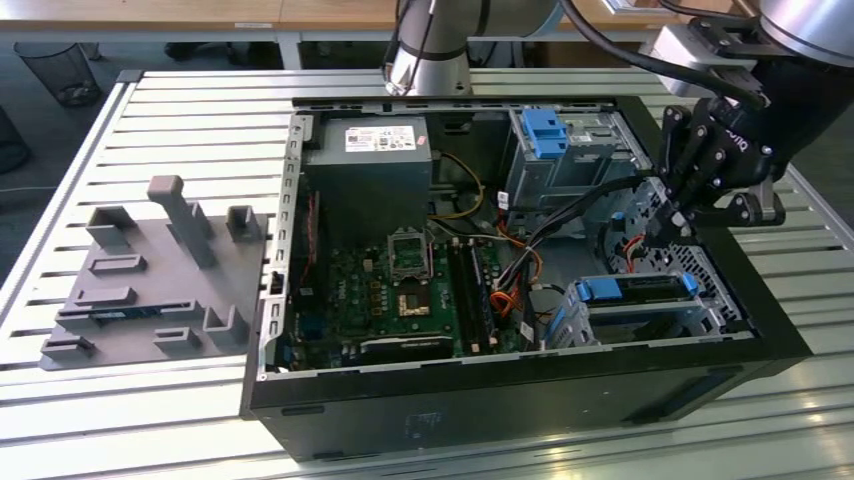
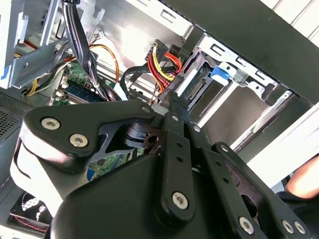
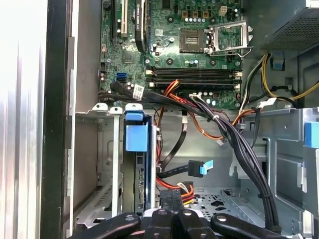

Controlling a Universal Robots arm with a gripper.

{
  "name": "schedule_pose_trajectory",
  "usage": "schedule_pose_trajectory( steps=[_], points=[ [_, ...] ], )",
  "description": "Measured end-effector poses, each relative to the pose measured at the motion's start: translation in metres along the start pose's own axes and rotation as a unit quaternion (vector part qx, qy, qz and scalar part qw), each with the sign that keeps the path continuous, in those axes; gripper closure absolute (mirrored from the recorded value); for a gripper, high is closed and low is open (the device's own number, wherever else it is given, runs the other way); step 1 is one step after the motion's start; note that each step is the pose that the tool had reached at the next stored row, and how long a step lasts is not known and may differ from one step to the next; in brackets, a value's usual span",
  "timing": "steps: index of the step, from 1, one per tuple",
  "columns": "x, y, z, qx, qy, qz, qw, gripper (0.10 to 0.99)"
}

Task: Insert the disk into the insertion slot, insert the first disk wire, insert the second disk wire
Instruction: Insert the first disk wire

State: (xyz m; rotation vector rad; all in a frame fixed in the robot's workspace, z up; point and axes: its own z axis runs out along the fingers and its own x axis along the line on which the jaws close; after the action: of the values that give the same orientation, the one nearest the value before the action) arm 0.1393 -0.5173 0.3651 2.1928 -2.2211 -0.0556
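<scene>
The disk [image 1: 638, 289], in its blue carrier, sits inside the insertion slot [image 1: 714, 292], a low perforated metal cage at the case's corner on the exterior view's right. In the first wrist view the disk [image 3: 140, 181] stands edge-on under its blue tab, between the slot's walls [image 3: 113, 164]. My gripper [image 1: 675, 214] hangs just above that cage. In both wrist views it is shut [image 3: 172, 215] on a black connector with red and yellow wires [image 3: 172, 197], held beside the disk's end [image 2: 219, 73]. A second wire with a blue plug [image 3: 203, 168] lies loose nearby.
A taller cage with a blue latch [image 1: 546, 133] stands behind the slot. A thick black cable bundle [image 3: 239, 144] crosses beside my gripper. The motherboard [image 1: 400, 290] and power supply [image 1: 371, 160] fill the case's left half. A grey fixture plate with pegs [image 1: 147, 280] lies outside on the slatted table.
</scene>
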Motion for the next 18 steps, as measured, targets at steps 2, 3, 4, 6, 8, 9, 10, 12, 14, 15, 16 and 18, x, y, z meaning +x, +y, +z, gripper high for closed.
schedule_pose_trajectory(
  steps=[2, 3, 4, 6, 8, 9, 10, 12, 14, 15, 16, 18],
  points=[
    [0.0, 0.0, 0.0001, 0.0, 0.0003, 0.001, 1.0, 0.98],
    [-0.0001, 0.0, 0.0002, 0.0, 0.0006, 0.002, 1.0, 0.98],
    [-0.0002, 0.0, 0.0002, 0.0, 0.0013, 0.004, 1.0, 0.98],
    [-0.0005, -0.0001, 0.0003, 0.0001, 0.0026, 0.01, 0.9999, 0.98],
    [-0.0006, -0.0002, 0.0005, 0.0002, 0.0029, 0.02, 0.9998, 0.98],
    [-0.0007, -0.0002, 0.0006, 0.0002, 0.0029, 0.025, 0.9997, 0.98],
    [-0.0008, -0.0002, 0.0008, 0.0003, 0.0029, 0.03, 0.9995, 0.98],
    [-0.0009, -0.0003, 0.0011, 0.0003, 0.0027, 0.041, 0.9992, 0.98],
    [-0.001, -0.0003, 0.0014, 0.0004, 0.0026, 0.053, 0.9986, 0.98],
    [-0.0011, -0.0003, 0.0016, 0.0005, 0.0024, 0.06, 0.9982, 0.973],
    [-0.0013, -0.0003, 0.002, 0.0005, 0.002, 0.065, 0.9979, 0.973],
    [-0.002, -0.0004, 0.0028, 0.0006, 0.0018, 0.074, 0.9973, 0.855]
  ],
)
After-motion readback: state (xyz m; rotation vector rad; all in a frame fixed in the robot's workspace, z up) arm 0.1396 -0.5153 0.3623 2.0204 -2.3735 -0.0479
